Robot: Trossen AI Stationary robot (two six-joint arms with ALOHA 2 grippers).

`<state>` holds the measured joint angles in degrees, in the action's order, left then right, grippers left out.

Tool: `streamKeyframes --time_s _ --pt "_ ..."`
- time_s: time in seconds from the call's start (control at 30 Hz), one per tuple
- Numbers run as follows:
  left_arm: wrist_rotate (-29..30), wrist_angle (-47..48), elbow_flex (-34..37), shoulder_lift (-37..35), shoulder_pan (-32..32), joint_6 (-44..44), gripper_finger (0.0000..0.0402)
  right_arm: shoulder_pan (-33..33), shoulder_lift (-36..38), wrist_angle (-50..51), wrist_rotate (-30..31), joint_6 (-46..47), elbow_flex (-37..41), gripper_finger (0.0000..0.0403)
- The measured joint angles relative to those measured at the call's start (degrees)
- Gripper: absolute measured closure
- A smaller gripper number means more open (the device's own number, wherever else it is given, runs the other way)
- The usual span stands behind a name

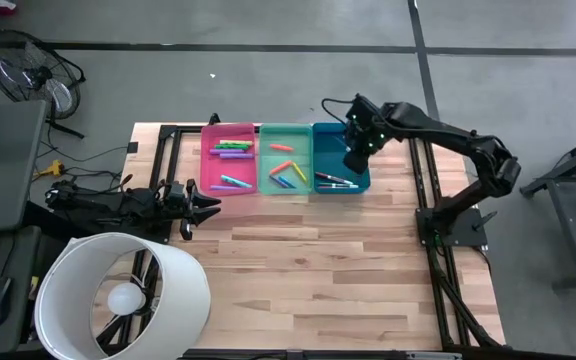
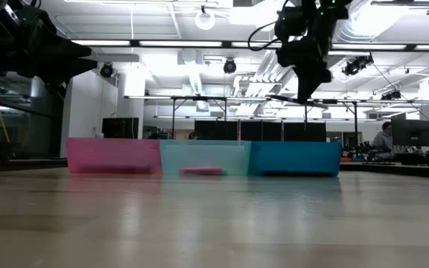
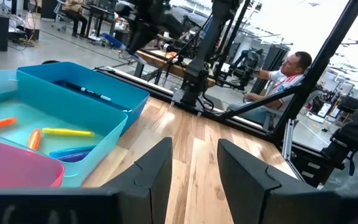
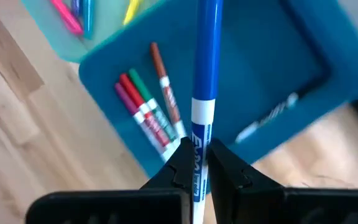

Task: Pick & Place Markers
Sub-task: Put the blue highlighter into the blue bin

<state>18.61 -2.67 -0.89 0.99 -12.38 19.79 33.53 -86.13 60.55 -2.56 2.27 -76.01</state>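
Above the blue bin (image 1: 320, 133), at the far edge of the wooden table (image 1: 318, 270): right gripper (image 4: 199, 163), closed on a blue marker (image 4: 204, 81) with a white label band. Marker clamped near one end between the two dark fingers (image 4: 178, 160), barrel extending forward out of the grip, over the bin interior. Seen at table height, right gripper (image 2: 310, 78) well clear of the bin rim, pointing downward.

Inside the blue bin (image 4: 241, 74): a group of markers (image 4: 146, 112) lying side by side on the floor of the bin, caps red, green, purple and brown, white bodies. One further dark marker (image 3: 86, 91) lying apart from that group in the same bin.

Beside the blue bin, touching it: green bin (image 1: 285, 130), holding orange, yellow and blue markers (image 1: 288, 172). Next in line, touching the green bin: pink bin (image 1: 230, 129), holding green, purple, blue and pink markers (image 1: 231, 150). All three bins in one row along the far side of the table.

At the left table edge, near the pink bin: left gripper (image 1: 208, 203), parked well above the table top, fingers (image 3: 155, 171) partly spread, nothing between them.

Beyond the table: a seated person (image 3: 277, 84) at a workstation. On the floor beside the table: a fan (image 1: 28, 70) and a large white cylinder (image 1: 118, 295).
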Motion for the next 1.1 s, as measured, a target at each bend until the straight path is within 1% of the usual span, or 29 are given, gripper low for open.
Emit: streamKeyframes --time_s 0.13,0.3,0.47,0.63,0.83,0.97,1.1 --pt "0.0 0.0 0.0 0.0 0.0 0.0 0.0275 2.0 -2.0 -4.6 -1.0 -10.9 0.0 0.039" --pt "0.0 0.0 0.0 0.0 0.0 0.0 0.0275 2.1 -7.3 -7.9 -0.8 -21.6 0.0 0.039" --pt "0.0 0.0 0.0 0.0 0.0 0.0 0.0275 2.1 -13.1 -9.5 3.0 -29.9 0.0 0.039" --pt "0.0 0.0 0.0 0.0 0.0 0.0 0.0275 2.1 -16.0 -10.4 5.7 -34.5 0.0 0.039" --pt "0.0 0.0 0.0 0.0 0.0 0.0 0.0275 2.1 -16.3 -11.1 8.6 -39.1 0.0 0.039" --pt "0.0 0.0 0.0 0.0 0.0 0.0 0.0275 2.1 -16.3 -10.6 11.6 -42.8 0.0 0.0367" --pt "0.0 0.0 0.0 0.0 0.0 0.0 0.0275 2.1 -16.3 -10.0 11.0 -43.1 0.0 0.0357"
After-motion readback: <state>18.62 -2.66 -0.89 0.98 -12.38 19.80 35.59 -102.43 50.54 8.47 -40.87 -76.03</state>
